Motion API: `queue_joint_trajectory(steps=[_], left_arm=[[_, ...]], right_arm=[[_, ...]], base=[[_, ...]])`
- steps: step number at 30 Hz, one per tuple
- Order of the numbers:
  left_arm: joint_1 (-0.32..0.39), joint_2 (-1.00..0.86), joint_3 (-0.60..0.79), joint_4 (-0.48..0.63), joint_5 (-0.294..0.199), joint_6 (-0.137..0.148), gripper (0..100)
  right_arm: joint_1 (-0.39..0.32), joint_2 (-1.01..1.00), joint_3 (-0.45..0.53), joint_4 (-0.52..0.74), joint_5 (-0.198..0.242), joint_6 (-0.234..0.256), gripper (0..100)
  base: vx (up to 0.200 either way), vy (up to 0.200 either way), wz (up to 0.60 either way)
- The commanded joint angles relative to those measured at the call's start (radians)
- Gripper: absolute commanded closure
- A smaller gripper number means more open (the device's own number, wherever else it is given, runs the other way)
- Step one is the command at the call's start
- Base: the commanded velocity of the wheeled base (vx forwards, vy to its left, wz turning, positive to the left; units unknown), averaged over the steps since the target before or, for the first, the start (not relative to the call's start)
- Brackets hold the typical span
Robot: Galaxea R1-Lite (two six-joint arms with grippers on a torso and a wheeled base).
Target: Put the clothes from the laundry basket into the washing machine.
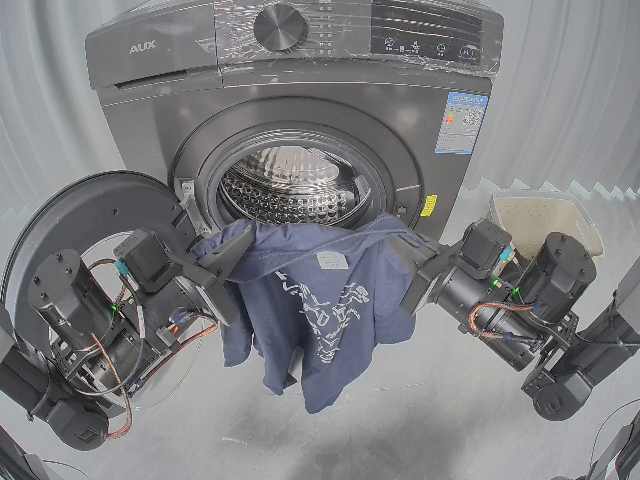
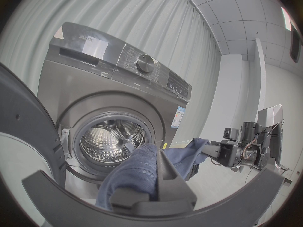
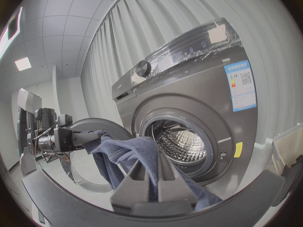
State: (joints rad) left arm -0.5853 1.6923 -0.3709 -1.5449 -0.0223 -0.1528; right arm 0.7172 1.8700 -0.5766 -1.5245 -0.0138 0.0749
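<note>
Tightly closed, the left fingers pinched one upper corner of the navy T-shirt, and the right fingers were clamped just as fully on the opposite corner. Stretched between them, the shirt hung spread out, white print facing the head camera. Its top edge was level with the lower lip of the drum opening, and its hem dangled clear of the floor. Just behind it stood the grey front-loading washing machine, its round door swung wide to the robot's left, behind the left arm. The cream laundry basket sat on the floor beside the machine's right side, behind the right arm.
</note>
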Motion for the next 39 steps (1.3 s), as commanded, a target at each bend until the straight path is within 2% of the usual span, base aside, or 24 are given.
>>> queue_joint_trajectory(steps=[1,7,10,14,35,36,39], left_arm=[[0.002,-0.026,-0.014,0.0,0.007,0.002,100],[0.056,-0.06,-0.022,0.002,0.004,0.009,100],[0.056,-0.063,-0.02,0.002,0.005,0.01,100],[0.056,-0.077,-0.023,0.002,0.004,0.01,100],[0.058,-0.079,-0.031,0.002,0.005,0.009,100],[0.058,-0.079,-0.031,0.002,0.005,0.009,100],[0.058,-0.079,-0.031,0.002,0.005,0.009,100]], right_arm=[[-0.012,-0.041,-0.017,0.001,-0.009,-0.001,100],[-0.021,-0.037,-0.023,0.0,-0.011,-0.003,100],[-0.013,-0.037,-0.025,0.0,-0.015,-0.001,100],[-0.005,-0.034,-0.037,0.003,-0.052,-0.001,100],[-0.002,-0.043,-0.095,0.003,-0.06,0.0,100],[-0.002,-0.043,-0.097,0.006,-0.081,0.0,100],[0.005,-0.043,-0.098,0.006,-0.087,0.002,100]], base=[[0.0,0.0,0.0],[0.0,0.0,0.0],[0.0,0.0,0.0],[0.0,0.0,0.0],[0.0,0.0,0.0],[0.0,0.0,0.0],[0.0,0.0,0.0]])
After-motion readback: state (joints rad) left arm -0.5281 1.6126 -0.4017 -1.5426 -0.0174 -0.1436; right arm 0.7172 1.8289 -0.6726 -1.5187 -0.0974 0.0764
